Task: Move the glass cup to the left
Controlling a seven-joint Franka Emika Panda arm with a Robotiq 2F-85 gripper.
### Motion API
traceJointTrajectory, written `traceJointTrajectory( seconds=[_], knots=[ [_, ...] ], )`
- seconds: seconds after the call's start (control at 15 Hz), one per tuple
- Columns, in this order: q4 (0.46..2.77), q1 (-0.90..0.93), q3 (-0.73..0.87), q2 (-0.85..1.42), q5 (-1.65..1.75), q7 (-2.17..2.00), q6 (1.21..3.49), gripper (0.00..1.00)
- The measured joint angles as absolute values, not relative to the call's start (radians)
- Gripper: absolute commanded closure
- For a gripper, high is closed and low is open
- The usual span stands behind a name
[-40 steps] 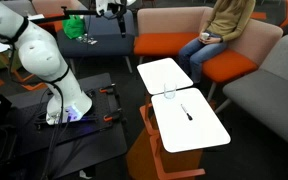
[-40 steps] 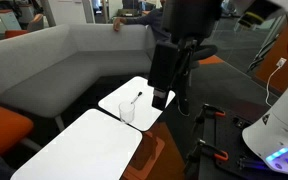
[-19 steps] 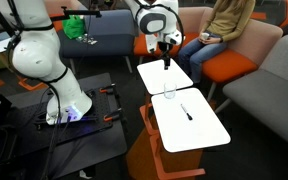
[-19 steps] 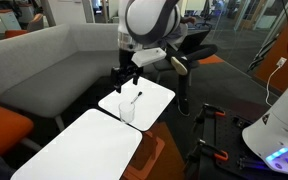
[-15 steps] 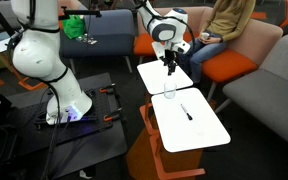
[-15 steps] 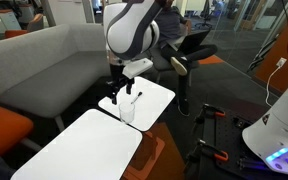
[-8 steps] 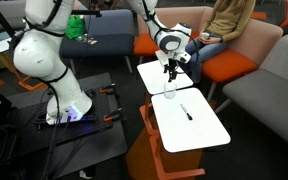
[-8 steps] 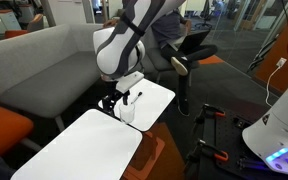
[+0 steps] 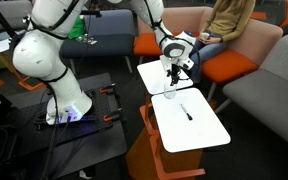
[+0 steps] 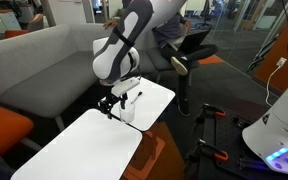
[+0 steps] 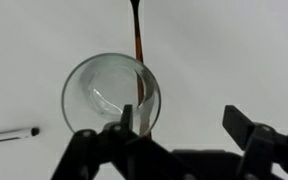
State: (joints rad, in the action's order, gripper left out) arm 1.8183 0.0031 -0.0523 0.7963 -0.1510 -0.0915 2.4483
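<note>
The glass cup (image 9: 169,95) is a small clear tumbler standing near the seam between two white tabletops (image 9: 199,130); it also shows in the other exterior view (image 10: 127,113). In the wrist view I look straight down into its round rim (image 11: 111,95). My gripper (image 11: 184,120) is open just above it. One finger (image 11: 130,118) sits over the cup's right rim and the other finger (image 11: 240,122) stands well clear to the right over bare table. In both exterior views the gripper (image 9: 171,80) (image 10: 112,107) hangs right at the cup.
A thin dark pen-like stick (image 9: 186,111) (image 10: 136,98) (image 11: 9,134) lies on the tabletop near the cup. A thin dark line (image 11: 137,30) runs from the wrist view's top edge to the cup. Orange and grey seats (image 9: 229,65) with a seated person (image 9: 224,20) stand behind.
The arm has swung in over the tables and come down; the gripper went from well above the tabletop to just over the cup. The cup and pen have not moved.
</note>
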Motion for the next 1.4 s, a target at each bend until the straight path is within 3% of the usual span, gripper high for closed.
traceJointTrajectory(
  seconds=[0.13,0.67,1.4],
  knots=[
    [1.804,-0.005,-0.052,0.817,-0.163,-0.104,2.439,0.39],
    [1.774,0.001,-0.033,0.844,-0.173,-0.190,2.386,0.99],
    [1.753,0.037,-0.003,0.848,-0.172,-0.280,2.369,0.98]
  ],
)
